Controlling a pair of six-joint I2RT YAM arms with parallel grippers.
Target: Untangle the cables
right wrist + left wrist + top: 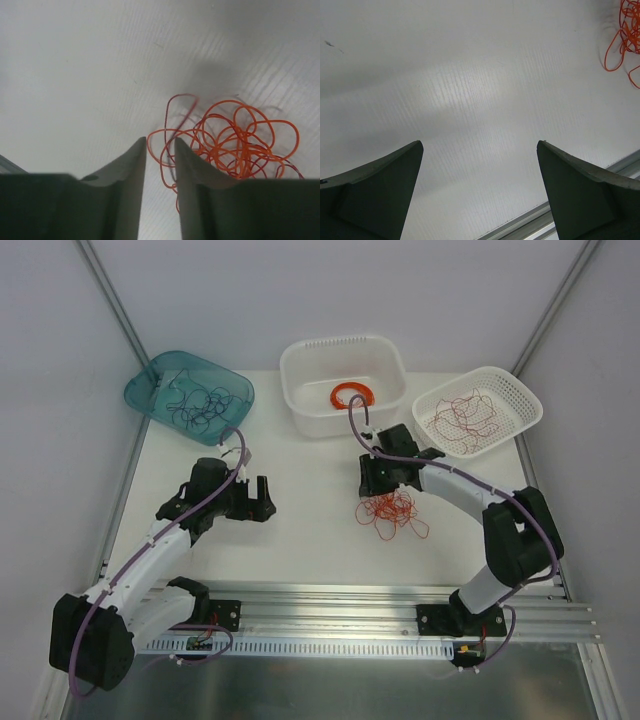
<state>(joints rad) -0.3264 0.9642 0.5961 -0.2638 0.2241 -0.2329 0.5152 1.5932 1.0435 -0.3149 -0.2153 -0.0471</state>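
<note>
One small knotted tangle of hair-thin orange-red and dark red cables [392,512] lies on the white tabletop [300,550], just beside the right gripper [373,492]. Left wrist: the left gripper [480,145] gapes wide over bare surface. Right wrist: jaws narrow, not touching, one dark loop between them; pinch only that strand.

Our left claw [480,144] is spread wide. Our right claw [160,141] has only a thin gap between its fingers. Our left arm [150,545] and right arm [470,490] are bent.

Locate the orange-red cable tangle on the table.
Top view: the tangle sits right of centre on the table, beneath the right gripper, in front of the white tub.
</note>
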